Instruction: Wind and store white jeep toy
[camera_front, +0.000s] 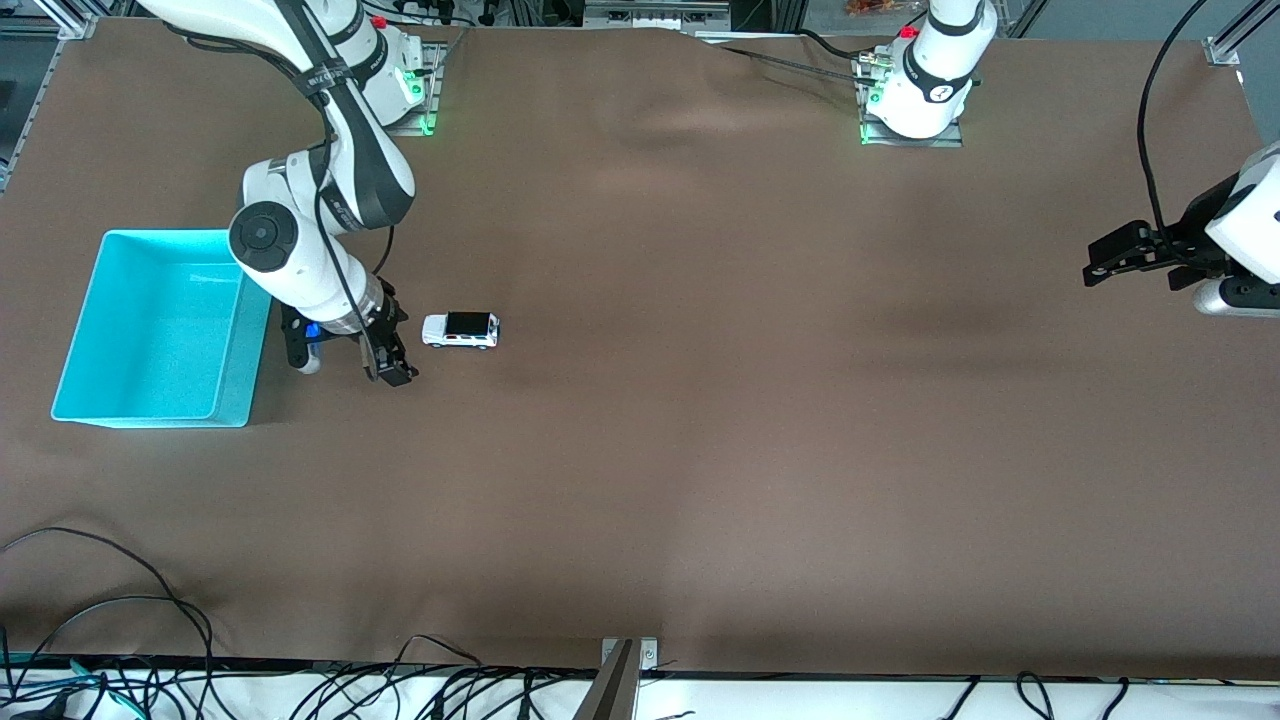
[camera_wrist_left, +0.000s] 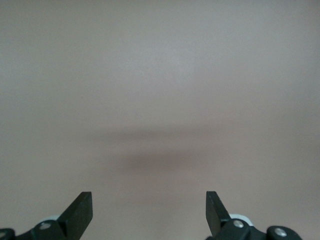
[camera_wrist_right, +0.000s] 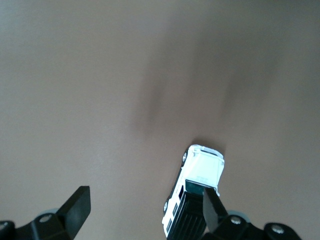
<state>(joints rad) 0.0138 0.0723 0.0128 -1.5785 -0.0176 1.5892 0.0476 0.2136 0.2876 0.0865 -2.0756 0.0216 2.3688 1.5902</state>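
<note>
The white jeep toy (camera_front: 460, 329), with a black roof, stands on its wheels on the brown table, a short way from the turquoise bin (camera_front: 235, 375). My right gripper (camera_front: 348, 365) hangs low over the table between the bin and the jeep, open and holding nothing. In the right wrist view the jeep (camera_wrist_right: 199, 185) lies mostly within the gap of the right gripper (camera_wrist_right: 145, 207), partly hidden by one of its fingers (camera_wrist_right: 212, 210). My left gripper (camera_front: 1140, 255) waits, open, over the left arm's end of the table. The left wrist view shows that gripper (camera_wrist_left: 148, 210) over bare cloth.
The bin is empty inside. Black cables (camera_front: 120, 640) trail along the table edge nearest the front camera. A metal bracket (camera_front: 625, 665) sits at the middle of that edge.
</note>
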